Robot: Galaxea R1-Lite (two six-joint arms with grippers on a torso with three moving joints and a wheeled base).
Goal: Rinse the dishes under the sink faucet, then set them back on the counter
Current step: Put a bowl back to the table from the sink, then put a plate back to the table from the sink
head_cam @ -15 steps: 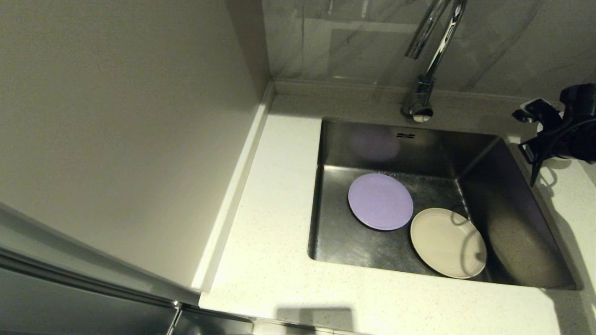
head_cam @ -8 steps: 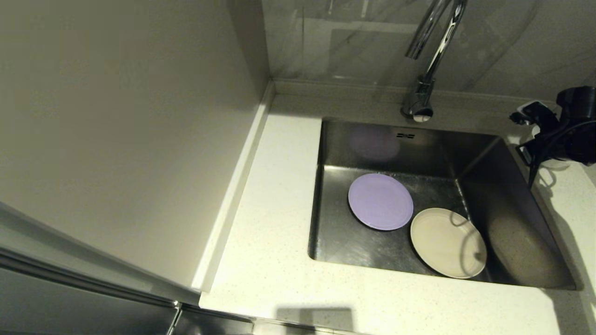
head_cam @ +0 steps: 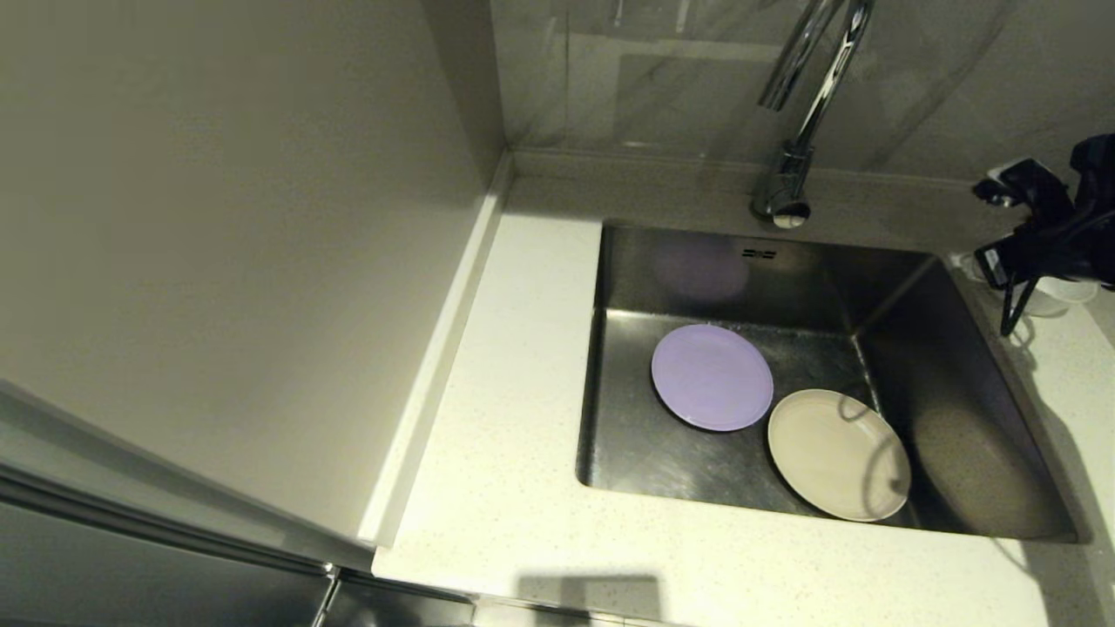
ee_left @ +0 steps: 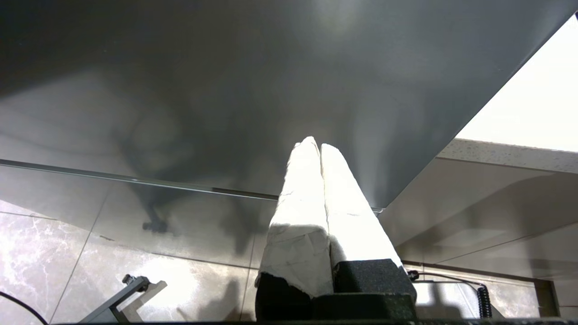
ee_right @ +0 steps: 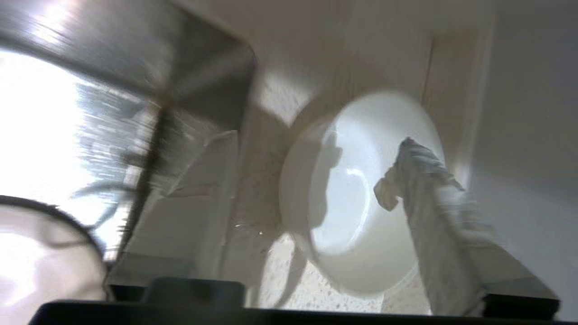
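Your right gripper [head_cam: 1015, 292] hangs over the white bowl [ee_right: 361, 198] on the worktop [head_cam: 505, 488], jaws apart; left gripper [ee_left: 319, 151] parked, jaws closed, empty.

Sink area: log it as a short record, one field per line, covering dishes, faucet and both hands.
lilac plate: flat on the floor of the sink
cream plate: in the sink, beside the lilac plate
white bowl: on the counter at the sink's right, one finger of the right hand above it
faucet: no water seen running
left hand: shut, empty, away from the sink
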